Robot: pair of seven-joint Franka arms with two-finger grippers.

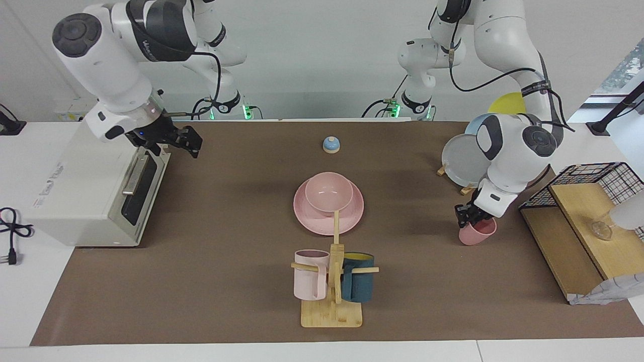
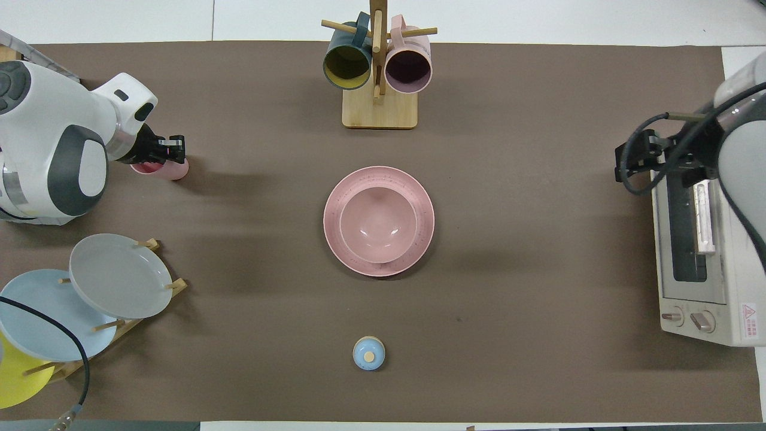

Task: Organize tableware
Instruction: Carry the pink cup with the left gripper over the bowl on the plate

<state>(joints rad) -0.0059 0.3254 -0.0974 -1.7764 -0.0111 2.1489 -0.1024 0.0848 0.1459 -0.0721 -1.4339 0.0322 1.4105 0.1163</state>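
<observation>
Facing view: we note the left gripper (image 1: 470, 215) pinching the pink cup's (image 1: 478, 232) rim; bowl (image 1: 329, 191) and plate (image 1: 328, 215) lie toward the table's middle; right gripper (image 1: 183, 141) moves spread over the toaster oven (image 1: 85, 191).

A white table (image 1: 251, 352) is covered by a brown mat (image 1: 226, 281). A plain white wall (image 1: 312, 55) is seen at the robots' end. A window (image 1: 624, 70) is glimpsed toward the left arm's end.
</observation>
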